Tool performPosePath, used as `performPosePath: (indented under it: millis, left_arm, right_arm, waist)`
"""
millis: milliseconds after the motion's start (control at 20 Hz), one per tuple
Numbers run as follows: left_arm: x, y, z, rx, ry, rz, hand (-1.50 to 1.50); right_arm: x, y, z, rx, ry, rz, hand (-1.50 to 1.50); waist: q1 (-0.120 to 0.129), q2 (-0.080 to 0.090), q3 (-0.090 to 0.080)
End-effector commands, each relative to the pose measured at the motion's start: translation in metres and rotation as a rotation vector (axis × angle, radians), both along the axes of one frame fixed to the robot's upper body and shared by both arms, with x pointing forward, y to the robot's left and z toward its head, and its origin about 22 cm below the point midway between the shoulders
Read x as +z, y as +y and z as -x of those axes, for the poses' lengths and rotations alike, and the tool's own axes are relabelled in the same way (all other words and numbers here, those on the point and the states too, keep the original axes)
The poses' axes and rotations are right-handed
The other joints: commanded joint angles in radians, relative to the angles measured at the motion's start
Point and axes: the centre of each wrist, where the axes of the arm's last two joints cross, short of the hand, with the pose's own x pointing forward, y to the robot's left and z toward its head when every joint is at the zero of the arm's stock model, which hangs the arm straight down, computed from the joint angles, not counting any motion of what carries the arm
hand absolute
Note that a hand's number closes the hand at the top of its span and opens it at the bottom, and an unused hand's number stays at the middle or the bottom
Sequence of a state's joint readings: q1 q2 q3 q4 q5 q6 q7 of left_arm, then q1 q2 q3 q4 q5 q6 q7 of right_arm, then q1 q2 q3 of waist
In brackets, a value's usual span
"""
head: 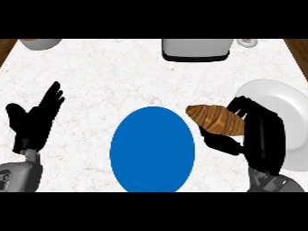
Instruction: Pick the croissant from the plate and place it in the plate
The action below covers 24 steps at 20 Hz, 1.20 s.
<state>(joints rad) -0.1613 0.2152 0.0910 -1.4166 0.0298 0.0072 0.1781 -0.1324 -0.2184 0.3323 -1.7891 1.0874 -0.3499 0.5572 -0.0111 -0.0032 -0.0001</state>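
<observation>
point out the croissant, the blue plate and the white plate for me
croissant (213, 118), head view, on the middle of its brown crust
blue plate (152, 151), head view, on its bare centre
white plate (296, 117), head view, on the bare part right of the right hand (263, 140)

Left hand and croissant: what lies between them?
In the head view, the blue plate lies between the open left hand and the croissant, which the right hand holds.

**Count of things on the counter**

Two plates: one blue plate (153, 149) and one white plate (293, 122). One croissant (215, 119). Two robot hands: the left robot hand (35, 118) and the right robot hand (256, 135). At the far edge, one grey appliance (195, 48), one small cup (247, 42) and one partly cut-off bowl (39, 43).
</observation>
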Motion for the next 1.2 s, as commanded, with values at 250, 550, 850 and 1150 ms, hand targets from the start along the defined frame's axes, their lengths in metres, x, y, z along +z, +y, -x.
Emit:
performPosePath:
  millis: [250,550,850,1150]
  left_arm:
    - [-0.015,-0.006,-0.001,-0.009,-0.020,-0.003,0.00]
    - [0.004,-0.007,-0.004,-0.031,-0.020,0.005,0.00]
    - [0.007,-0.002,0.003,-0.027,0.013,0.017,0.00]
    - [-0.006,0.007,0.008,-0.022,0.003,0.000,0.00]
  right_arm:
    - [-0.002,-0.105,-0.018,-0.172,-0.018,-0.096,1.50]
    - [-0.026,-0.173,-0.031,-0.208,0.050,-0.063,1.50]
    - [-0.042,-0.211,-0.034,-0.135,0.265,-0.048,1.50]
    - [-0.071,-0.235,-0.039,-0.031,0.342,-0.183,-1.50]
  waist:
    - [0.006,0.005,0.000]
    - [0.016,0.005,0.001]
    - [0.019,0.004,0.001]
    - [0.020,0.006,0.001]
